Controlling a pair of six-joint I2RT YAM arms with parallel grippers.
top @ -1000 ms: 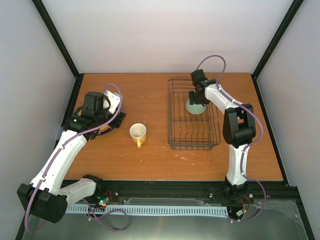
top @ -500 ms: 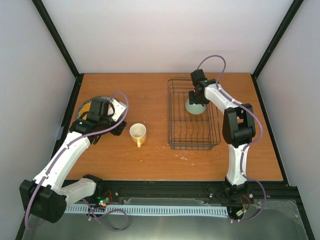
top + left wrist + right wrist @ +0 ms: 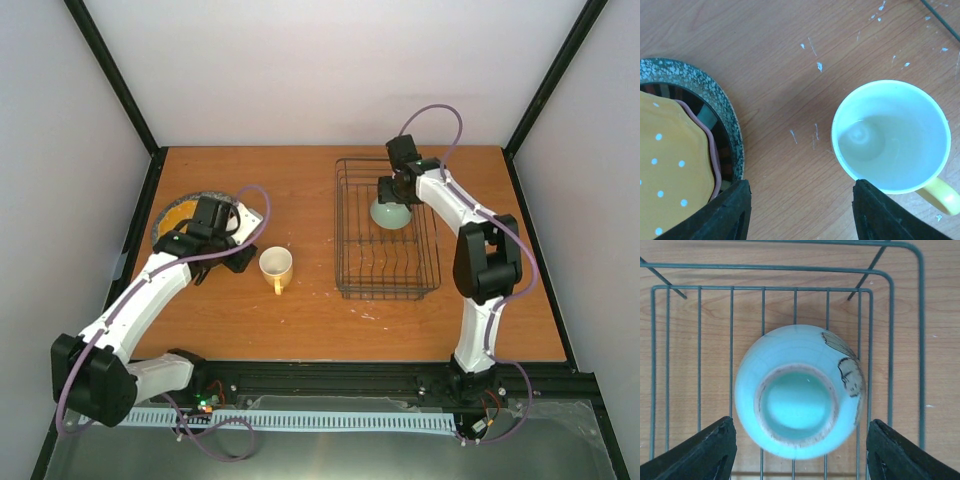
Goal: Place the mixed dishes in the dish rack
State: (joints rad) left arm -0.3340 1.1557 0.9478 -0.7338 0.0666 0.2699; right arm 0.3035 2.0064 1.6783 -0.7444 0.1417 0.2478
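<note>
One dish rack [image 3: 350, 272], one pale green bowl [image 3: 389, 213] upturned at its far end, one yellow mug [image 3: 892, 137] upright on the table [image 3: 300, 180], three stacked plates [image 3: 670, 165] near the left edge, left gripper [image 3: 800, 210] open between stack and mug, right gripper [image 3: 800, 422] open above the bowl, bare wood separating mug and rack.

Bright, even overhead light; soft shadows on table [image 3: 310, 300]; wrist views sharp (near fingers [image 3: 722, 215] slightly soft).

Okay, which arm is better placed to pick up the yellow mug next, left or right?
Left. The left gripper hangs open right beside the yellow mug, probably a short move away. The right gripper sits open over the upturned pale green bowl inside the dish rack, farther from the mug.
</note>
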